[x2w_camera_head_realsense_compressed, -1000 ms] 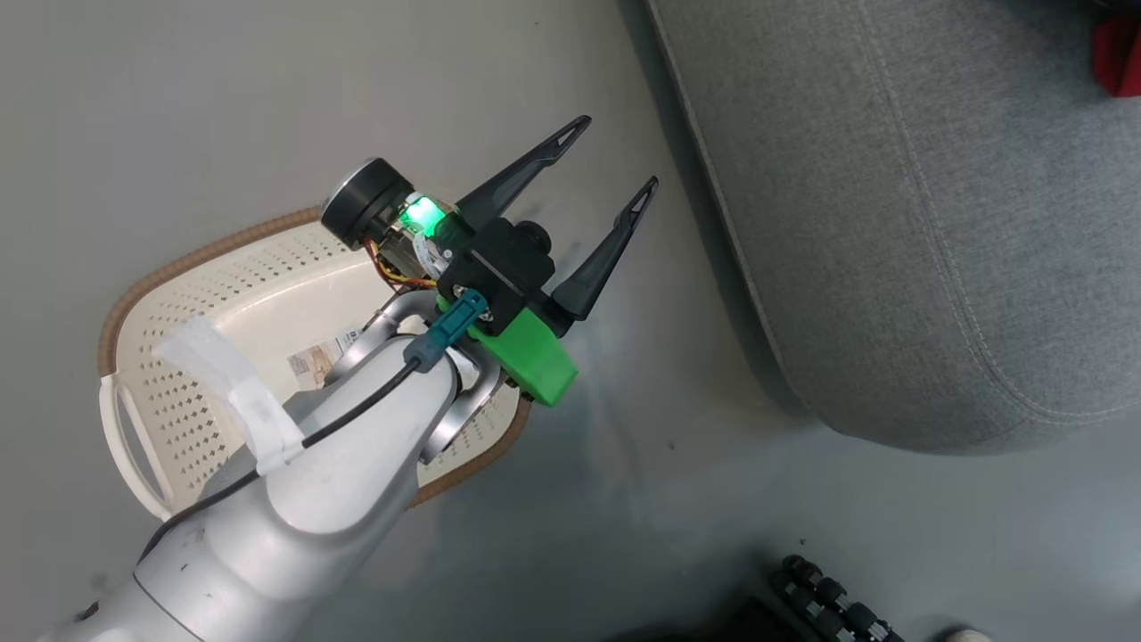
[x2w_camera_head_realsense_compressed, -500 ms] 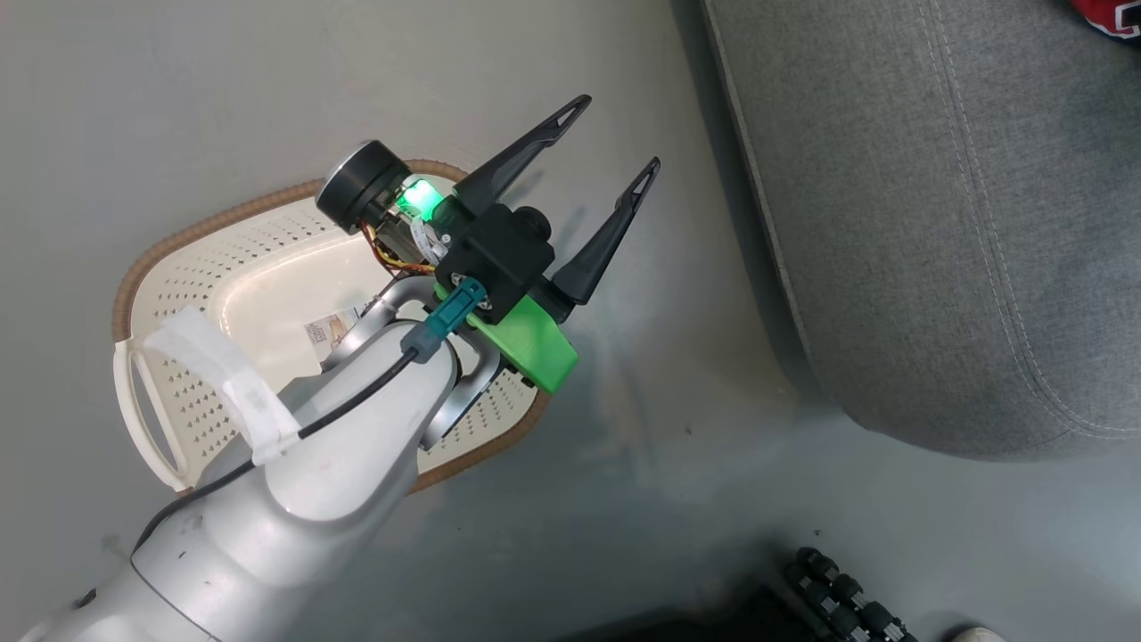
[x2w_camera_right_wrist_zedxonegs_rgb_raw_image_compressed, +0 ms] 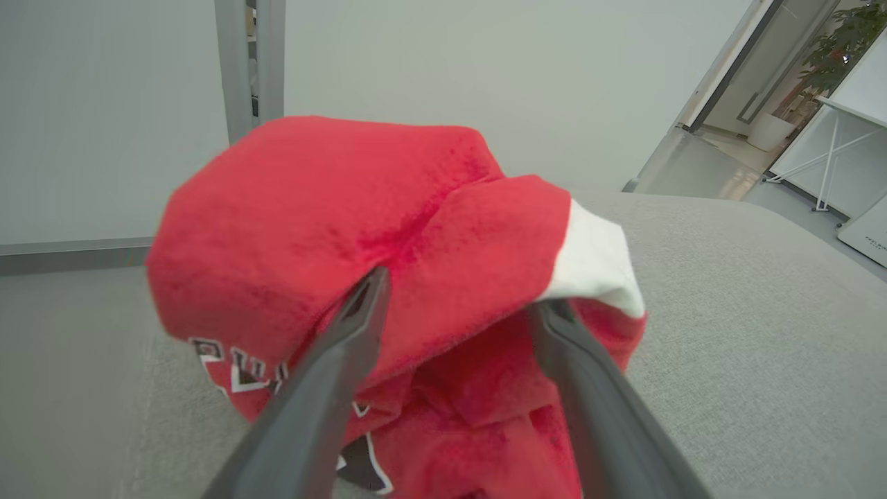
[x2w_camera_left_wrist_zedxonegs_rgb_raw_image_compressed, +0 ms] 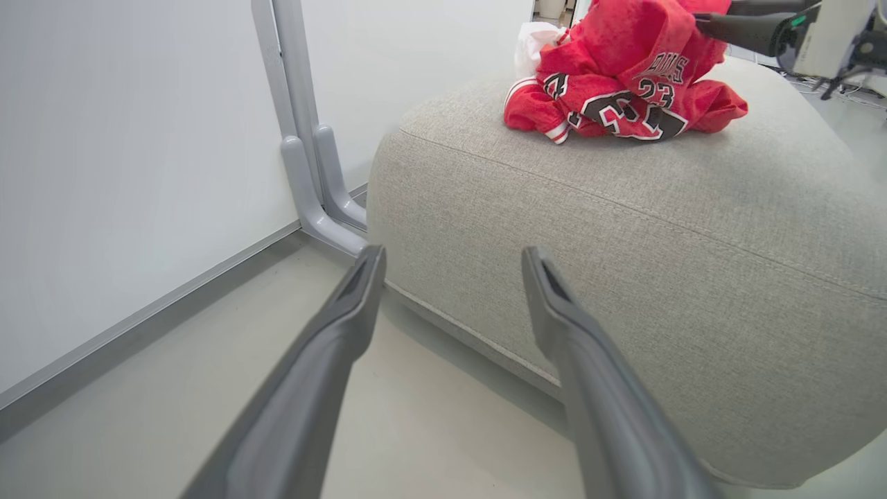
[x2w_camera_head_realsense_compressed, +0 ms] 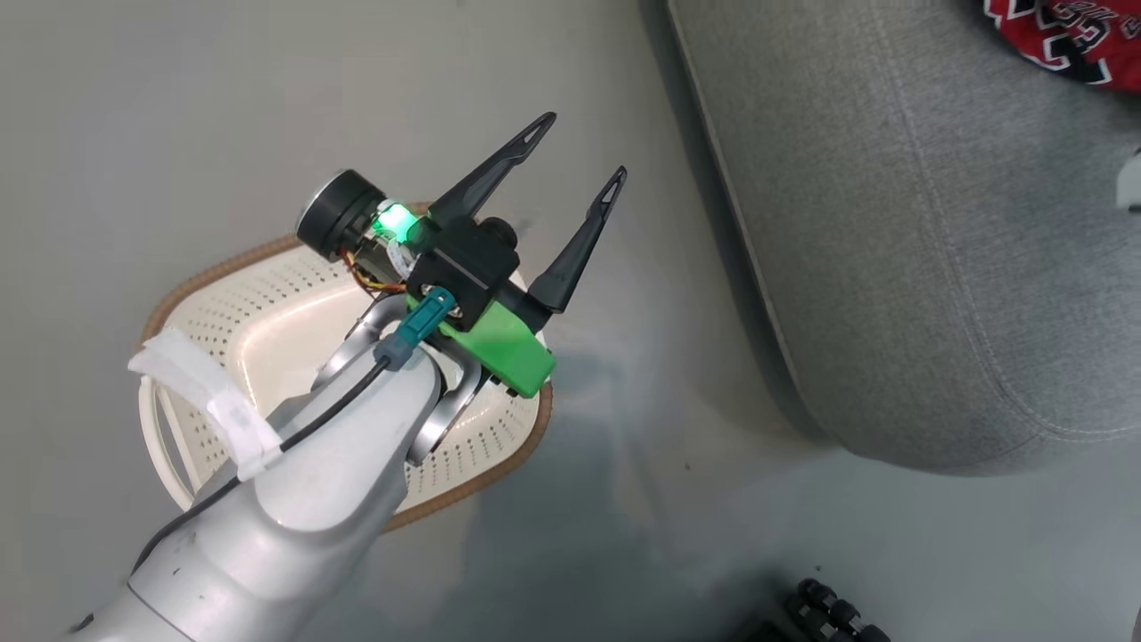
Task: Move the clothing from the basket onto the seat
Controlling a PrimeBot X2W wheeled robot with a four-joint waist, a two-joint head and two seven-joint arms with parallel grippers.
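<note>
The clothing [x2w_camera_left_wrist_zedxonegs_rgb_raw_image_compressed: 624,90] is lying heaped atop the seat [x2w_camera_left_wrist_zedxonegs_rgb_raw_image_compressed: 624,242], the right gripper [x2w_camera_right_wrist_zedxonegs_rgb_raw_image_compressed: 463,291] gaping around a fold. Lifting straight off the seat is looking safest against snags; the left gripper [x2w_camera_head_realsense_compressed: 580,147] is idling open beside it.

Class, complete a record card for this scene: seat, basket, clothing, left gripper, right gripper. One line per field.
seat: grey cushion on the floor
basket: on the floor beside the seat, no clothing in its visible part
clothing: red bundle bunched on the seat
left gripper: open, empty, pointing at the seat
right gripper: open, clothing between its jaws
</note>
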